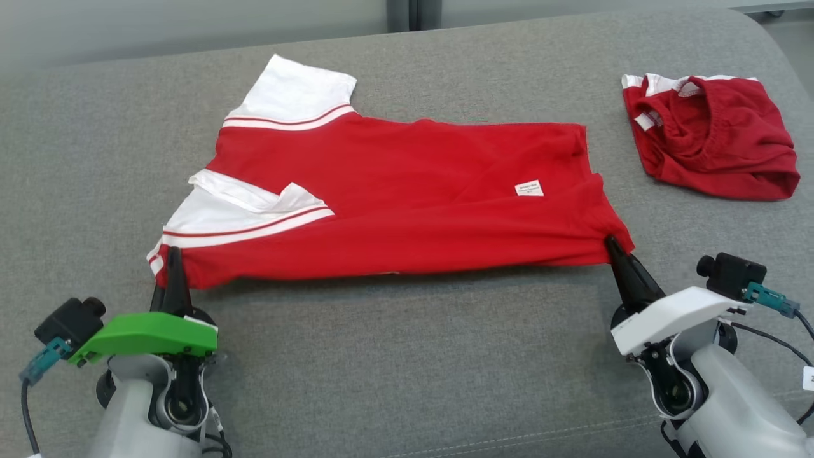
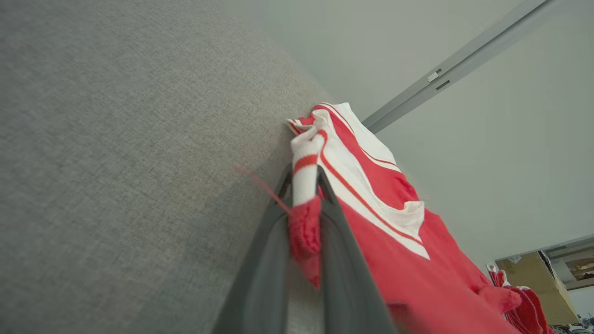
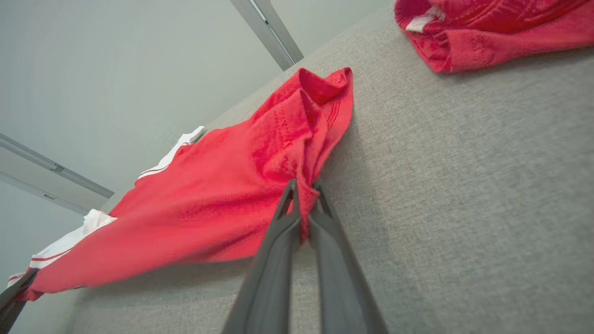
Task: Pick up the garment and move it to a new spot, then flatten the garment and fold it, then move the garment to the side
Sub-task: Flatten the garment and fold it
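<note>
The garment (image 1: 407, 197) is a red shirt with white sleeves, spread sideways on the grey cushion, sleeves to the left and hem to the right. My left gripper (image 1: 173, 254) is shut on its near left corner, at the white-striped sleeve cuff (image 2: 304, 171). At the near right corner my right gripper (image 1: 613, 245) is shut on the red hem (image 3: 304, 204). The near edge hangs slightly off the surface between the two grippers. In the right wrist view the left gripper's fingers (image 3: 11, 297) show at the lower left, at the shirt's far corner.
A second red garment (image 1: 712, 137) with white trim lies crumpled at the back right of the cushion (image 1: 407, 356). The cushion's rounded edge runs along the back and right. A pale wall with a metal rail (image 2: 464, 60) stands behind.
</note>
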